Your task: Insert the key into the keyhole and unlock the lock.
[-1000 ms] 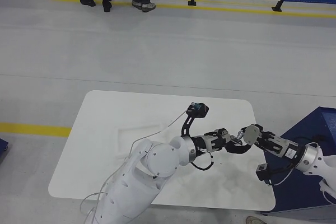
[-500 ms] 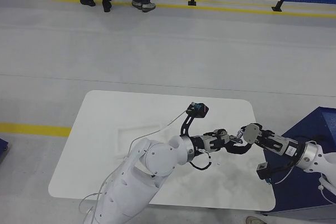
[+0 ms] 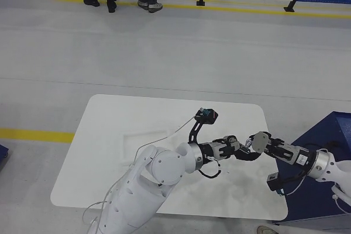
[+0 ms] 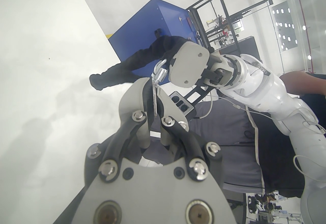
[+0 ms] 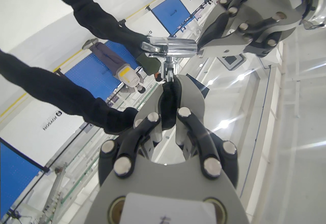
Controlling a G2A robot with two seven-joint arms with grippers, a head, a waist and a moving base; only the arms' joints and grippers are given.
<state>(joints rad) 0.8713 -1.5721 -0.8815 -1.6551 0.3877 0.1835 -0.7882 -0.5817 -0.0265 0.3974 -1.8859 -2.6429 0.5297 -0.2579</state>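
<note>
At the lock (image 5: 169, 47), key (image 5: 168, 70) half-hidden in left gripper.

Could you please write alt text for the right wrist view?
The left gripper pinches a small silver key, its tip at the chrome bar-shaped lock that the right gripper clamps by one end. A black cable loops off it.

Silver lock (image 5: 169, 46) and key (image 5: 168, 71), black cable (image 5: 102, 21), white table (image 3: 117, 128), blue cabinet (image 3: 339, 131)

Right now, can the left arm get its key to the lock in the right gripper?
Probably yes: the left gripper holds the key with its tip at the lock, which the right gripper holds, and nothing sits between them.
</note>
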